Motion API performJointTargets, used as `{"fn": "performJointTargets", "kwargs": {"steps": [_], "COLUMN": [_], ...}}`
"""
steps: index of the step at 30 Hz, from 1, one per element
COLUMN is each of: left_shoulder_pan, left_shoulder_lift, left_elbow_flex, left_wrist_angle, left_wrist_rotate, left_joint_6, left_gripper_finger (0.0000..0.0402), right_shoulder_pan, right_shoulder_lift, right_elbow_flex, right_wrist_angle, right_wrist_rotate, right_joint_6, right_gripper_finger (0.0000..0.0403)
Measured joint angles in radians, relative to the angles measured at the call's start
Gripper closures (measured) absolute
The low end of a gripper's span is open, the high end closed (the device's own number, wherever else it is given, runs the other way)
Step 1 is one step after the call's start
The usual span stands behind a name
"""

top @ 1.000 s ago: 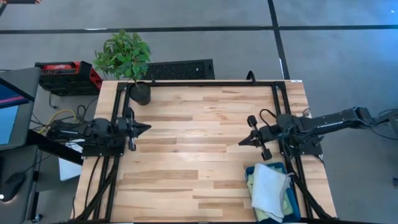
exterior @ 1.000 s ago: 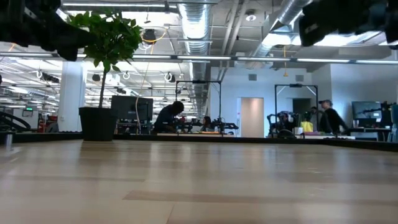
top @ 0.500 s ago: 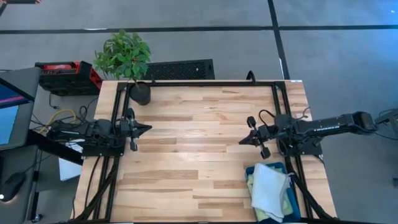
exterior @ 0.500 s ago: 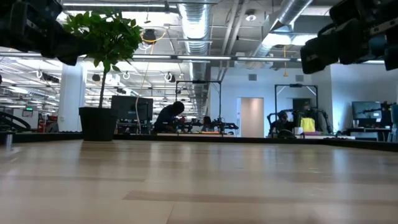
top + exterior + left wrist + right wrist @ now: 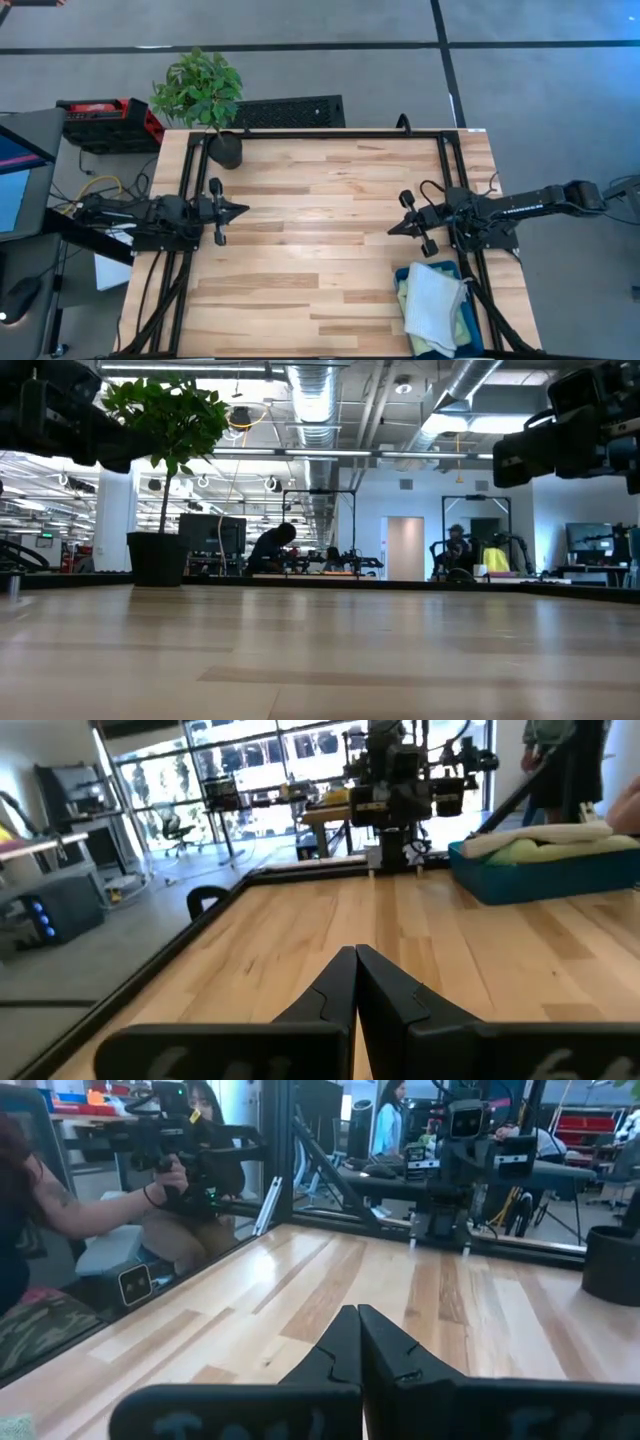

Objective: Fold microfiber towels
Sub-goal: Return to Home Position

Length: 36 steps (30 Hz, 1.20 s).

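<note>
Left tool [image 5: 355,953], right tool [image 5: 358,1311] together in wrist views; high view: towels [image 5: 432,303] in bin [image 5: 403,273].

Table [image 5: 320,230] middle is open wood, side to side. Potted plant [image 5: 222,148] stands in the far left corner. Teal bin [image 5: 545,878], heaped with towels [image 5: 432,300], takes up the near right corner.
</note>
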Motion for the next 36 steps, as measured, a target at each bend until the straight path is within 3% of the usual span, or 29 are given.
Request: {"fn": "performJointTargets", "kwargs": {"steps": [14, 36], "left_shoulder_pan": [0.000, 0.000], "left_shoulder_lift": [-0.006, -0.006], "left_elbow_flex": [-0.010, -0.010], "left_wrist_angle": [0.030, 0.028], "left_wrist_rotate": [0.002, 0.001], "left_joint_6": [0.038, 0.007], "left_gripper_finger": [0.0401, 0.0401], "right_shoulder_pan": [0.000, 0.000], "right_shoulder_lift": [0.000, 0.000], "right_elbow_flex": [0.000, -0.001], "right_wrist_angle": [-0.061, -0.103], "right_wrist_rotate": [0.003, 0.005], "right_joint_6": [-0.005, -0.006], "right_gripper_finger": [0.0372, 0.0371]}}
